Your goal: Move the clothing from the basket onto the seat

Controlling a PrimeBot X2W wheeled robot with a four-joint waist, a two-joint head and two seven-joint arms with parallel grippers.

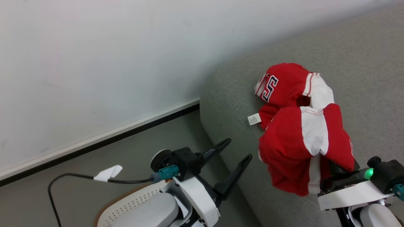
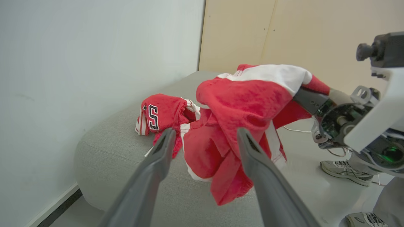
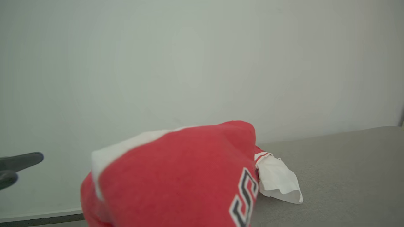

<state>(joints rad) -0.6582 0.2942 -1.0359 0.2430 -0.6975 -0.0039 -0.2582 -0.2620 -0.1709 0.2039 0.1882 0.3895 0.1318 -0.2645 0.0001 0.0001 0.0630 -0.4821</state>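
The S-lettered garment [image 1: 284,85] lies on the grey sofa [image 1: 363,63], a second garment [image 1: 303,148] hangs above the sofa from the clamped right gripper [image 2: 311,100], not yet released, and the left gripper [image 1: 239,148] gapes empty beside it.

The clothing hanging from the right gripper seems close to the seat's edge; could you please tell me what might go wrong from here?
1. The held garment wraps over the shut right gripper, so it may cling when released and be dragged back off the seat.
2. Its loose end hangs near the seat's rounded edge and could slide to the floor.
3. The open left gripper nearby might snag it.
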